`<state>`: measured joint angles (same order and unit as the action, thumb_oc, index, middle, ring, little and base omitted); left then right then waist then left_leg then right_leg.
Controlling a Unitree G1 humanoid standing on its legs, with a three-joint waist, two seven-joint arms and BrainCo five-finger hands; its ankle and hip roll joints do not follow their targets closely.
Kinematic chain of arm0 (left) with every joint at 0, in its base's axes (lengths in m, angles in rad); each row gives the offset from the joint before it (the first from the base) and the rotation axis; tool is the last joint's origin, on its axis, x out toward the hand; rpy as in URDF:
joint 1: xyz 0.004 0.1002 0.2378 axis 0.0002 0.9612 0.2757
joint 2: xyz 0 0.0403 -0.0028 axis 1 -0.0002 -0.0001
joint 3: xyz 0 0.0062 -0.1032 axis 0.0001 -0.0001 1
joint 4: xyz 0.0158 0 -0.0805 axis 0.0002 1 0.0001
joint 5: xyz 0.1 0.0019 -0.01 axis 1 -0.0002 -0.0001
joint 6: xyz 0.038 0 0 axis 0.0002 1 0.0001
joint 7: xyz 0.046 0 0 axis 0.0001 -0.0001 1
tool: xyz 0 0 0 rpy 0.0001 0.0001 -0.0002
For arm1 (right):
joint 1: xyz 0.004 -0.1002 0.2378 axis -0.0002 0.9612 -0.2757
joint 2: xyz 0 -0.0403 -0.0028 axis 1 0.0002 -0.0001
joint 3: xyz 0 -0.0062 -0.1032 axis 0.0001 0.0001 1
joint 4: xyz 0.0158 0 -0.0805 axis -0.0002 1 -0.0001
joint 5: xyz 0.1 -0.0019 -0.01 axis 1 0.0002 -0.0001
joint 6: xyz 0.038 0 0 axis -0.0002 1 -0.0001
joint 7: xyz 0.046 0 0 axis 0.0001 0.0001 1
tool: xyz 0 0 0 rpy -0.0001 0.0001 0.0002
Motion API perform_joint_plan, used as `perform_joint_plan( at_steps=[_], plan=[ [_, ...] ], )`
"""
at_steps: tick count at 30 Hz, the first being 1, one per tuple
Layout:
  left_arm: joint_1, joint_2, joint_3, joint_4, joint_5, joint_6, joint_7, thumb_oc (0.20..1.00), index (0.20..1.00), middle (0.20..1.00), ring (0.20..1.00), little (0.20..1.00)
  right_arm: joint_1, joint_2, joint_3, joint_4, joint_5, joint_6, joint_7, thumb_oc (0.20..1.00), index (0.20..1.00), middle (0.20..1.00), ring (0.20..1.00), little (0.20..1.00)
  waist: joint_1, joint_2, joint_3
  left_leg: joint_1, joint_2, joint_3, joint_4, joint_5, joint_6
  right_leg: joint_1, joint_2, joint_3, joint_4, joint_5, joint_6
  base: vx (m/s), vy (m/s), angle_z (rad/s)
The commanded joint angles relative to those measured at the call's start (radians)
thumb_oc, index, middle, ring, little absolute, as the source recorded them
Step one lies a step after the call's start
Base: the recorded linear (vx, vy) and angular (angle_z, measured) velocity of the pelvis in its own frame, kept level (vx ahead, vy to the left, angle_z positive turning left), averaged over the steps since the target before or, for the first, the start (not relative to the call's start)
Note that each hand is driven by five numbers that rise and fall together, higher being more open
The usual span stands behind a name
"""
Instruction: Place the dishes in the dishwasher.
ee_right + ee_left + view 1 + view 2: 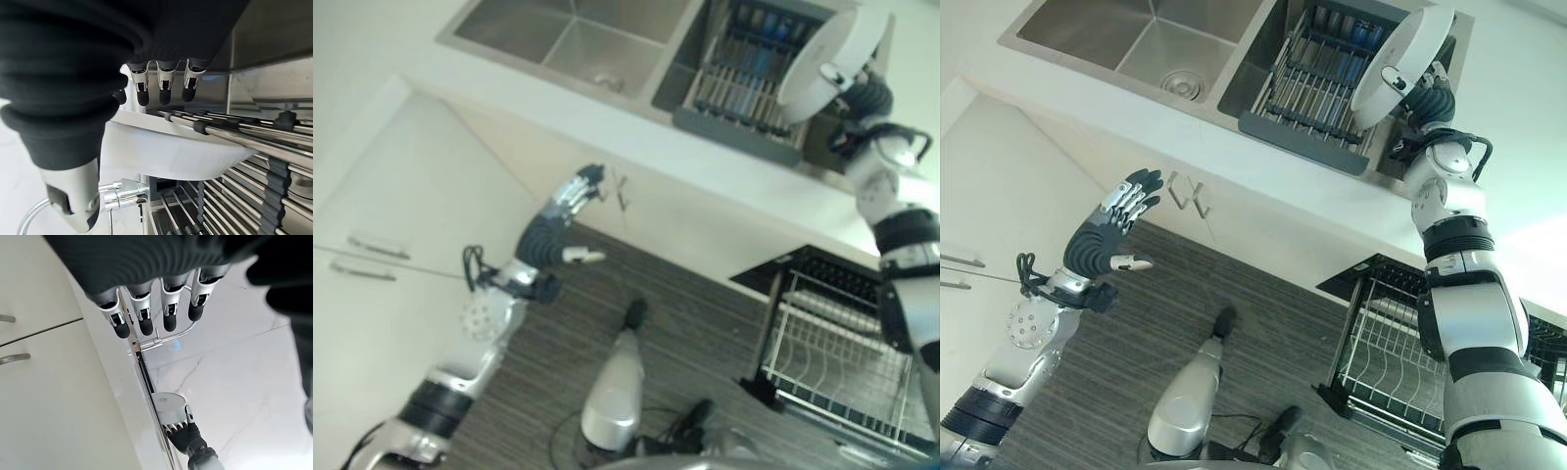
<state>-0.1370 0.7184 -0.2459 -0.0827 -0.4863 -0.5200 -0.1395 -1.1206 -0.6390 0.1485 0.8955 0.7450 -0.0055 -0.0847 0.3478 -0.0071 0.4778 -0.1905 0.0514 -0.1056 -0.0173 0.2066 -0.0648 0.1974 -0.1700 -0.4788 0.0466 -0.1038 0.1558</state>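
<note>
Right eye view puts the right hand (1427,98) at about one o'clock, raised over the countertop (1234,186) with its fingers and thumb open around a white plate (1400,61). The plate stands nearly on edge, tilted, above the right end of the dish rack (1307,93) that sits in the right basin of the steel sink (1116,44). Right wrist view shows the plate's underside (166,152) between the thumb (73,205) and the dark-tipped fingers (164,93), with the rack's bars (230,132) just beside its rim; whether rim and bars touch I cannot tell.

At about nine o'clock the left hand (1107,230) hangs in front of the white cabinet front (999,186), fingers straight and spread, holding nothing. Left wrist view shows those straight fingers (142,318) and, far beyond, the plate (166,404) above the right hand.

At about four o'clock the pulled-out dishwasher rack (1400,367), white wire, stands over the dark striped floor (1234,284), well apart from the plate.
</note>
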Motion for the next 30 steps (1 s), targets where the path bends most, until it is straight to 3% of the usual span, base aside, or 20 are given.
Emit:
perform_joint_plan(
  at_steps=[1, 30],
  plan=[
    [0.009, -0.008, 0.004, -0.098, 0.023, -0.045, 0.014, 1.000, 1.000, 1.000, 1.000, 1.000, -0.107, -0.091, 0.073, -0.038, -0.015, -0.036, -0.015, 1.000, 1.000, 1.000, 1.000, 1.000, 0.009, 0.009, -0.036, 0.064, 0.015, 0.027, 0.055, -0.152, 0.028, -0.179, -0.009, 0.084, 0.147, 0.028, -0.048, 0.00, 0.000, 0.00],
    [0.038, -0.006, -0.004, -0.136, 0.023, -0.034, 0.034, 1.000, 1.000, 1.000, 1.000, 1.000, -0.165, -0.104, 0.100, -0.050, -0.042, -0.018, -0.037, 1.000, 1.000, 1.000, 1.000, 1.000, 0.019, 0.009, -0.020, 0.054, 0.013, 0.020, 0.076, -0.157, 0.032, -0.195, -0.013, 0.083, 0.186, 0.016, -0.054, 0.00, 0.000, 0.00]
  ],
)
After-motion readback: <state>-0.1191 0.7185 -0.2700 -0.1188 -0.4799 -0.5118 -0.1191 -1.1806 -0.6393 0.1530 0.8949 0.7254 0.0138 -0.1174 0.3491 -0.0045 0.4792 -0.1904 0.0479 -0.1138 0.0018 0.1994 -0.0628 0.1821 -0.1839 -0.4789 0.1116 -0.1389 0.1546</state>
